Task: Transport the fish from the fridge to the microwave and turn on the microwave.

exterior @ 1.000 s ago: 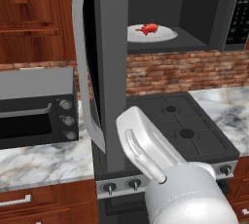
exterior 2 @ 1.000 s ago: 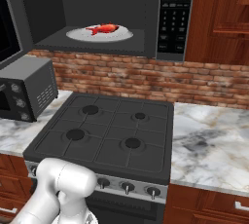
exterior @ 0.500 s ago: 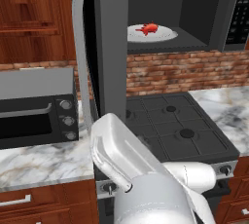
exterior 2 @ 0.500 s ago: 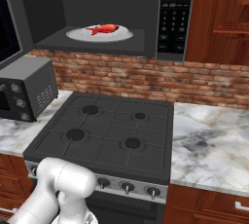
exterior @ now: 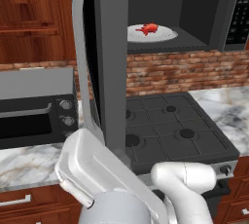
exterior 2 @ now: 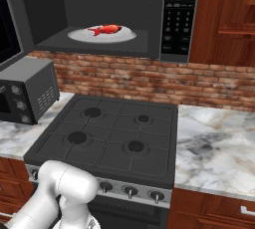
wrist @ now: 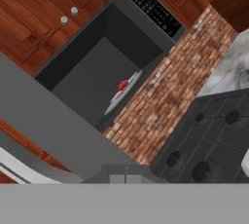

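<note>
The microwave [exterior 2: 179, 14] hangs above the stove with its door [exterior: 109, 62] swung wide open to the left. Inside, the red-orange fish [exterior: 148, 28] [exterior 2: 106, 29] lies on the white round plate [exterior 2: 82, 35]. In the hand view the fish [wrist: 121, 87] shows far off inside the dark cavity. My gripper [wrist: 125, 177] is shut and holds nothing. It sits low, in front of the open door's lower end and well away from the fish. The white hand [exterior: 97, 169] shows at the lower left of the left base view. The fridge is out of view.
A black four-burner stove [exterior 2: 114, 133] lies below the microwave. A small black countertop oven [exterior: 34, 116] stands on the marble counter to its left. More marble counter [exterior 2: 219, 143] runs to the right, with a brick wall behind and wooden cabinets around.
My hand has swung left and a little lower, in front of the open door. The fish, the plate and the door have not moved.
</note>
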Robot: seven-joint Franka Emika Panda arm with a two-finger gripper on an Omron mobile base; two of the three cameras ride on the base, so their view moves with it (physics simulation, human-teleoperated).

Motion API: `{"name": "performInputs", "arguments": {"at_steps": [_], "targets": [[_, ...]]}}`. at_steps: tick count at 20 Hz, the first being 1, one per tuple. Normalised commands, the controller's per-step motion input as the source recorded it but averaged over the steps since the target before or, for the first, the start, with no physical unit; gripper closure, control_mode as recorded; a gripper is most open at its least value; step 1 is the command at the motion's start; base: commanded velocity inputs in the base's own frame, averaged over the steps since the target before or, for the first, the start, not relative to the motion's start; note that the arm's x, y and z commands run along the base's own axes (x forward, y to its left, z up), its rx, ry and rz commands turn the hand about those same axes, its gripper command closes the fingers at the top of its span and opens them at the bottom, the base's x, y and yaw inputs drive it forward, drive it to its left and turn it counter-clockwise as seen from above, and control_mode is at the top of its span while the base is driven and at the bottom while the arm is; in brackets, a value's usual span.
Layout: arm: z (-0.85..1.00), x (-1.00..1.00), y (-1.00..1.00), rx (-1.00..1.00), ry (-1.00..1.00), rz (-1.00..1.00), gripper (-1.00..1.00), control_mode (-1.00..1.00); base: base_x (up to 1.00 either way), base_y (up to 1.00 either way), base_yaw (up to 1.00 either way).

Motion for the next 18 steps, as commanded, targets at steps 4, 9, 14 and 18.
{"name": "performInputs", "arguments": {"at_steps": [4, 9, 14, 18], "targets": [[-0.24, 0.01, 0.25, -0.03, 0.0, -0.06, 1.0, -1.0, 0.0, 0.0, 0.0], [-0.24, 0.09, 0.26, -0.03, 0.0, -0.06, 1.0, -1.0, 0.0, 0.0, 0.0], [-0.19, 0.16, 0.24, -0.03, 0.0, -0.07, 1.0, -1.0, 0.0, 0.0, 0.0], [-0.12, 0.37, 0.2, -0.01, 0.0, -0.1, 1.0, -1.0, 0.0, 0.0, 0.0]]}}
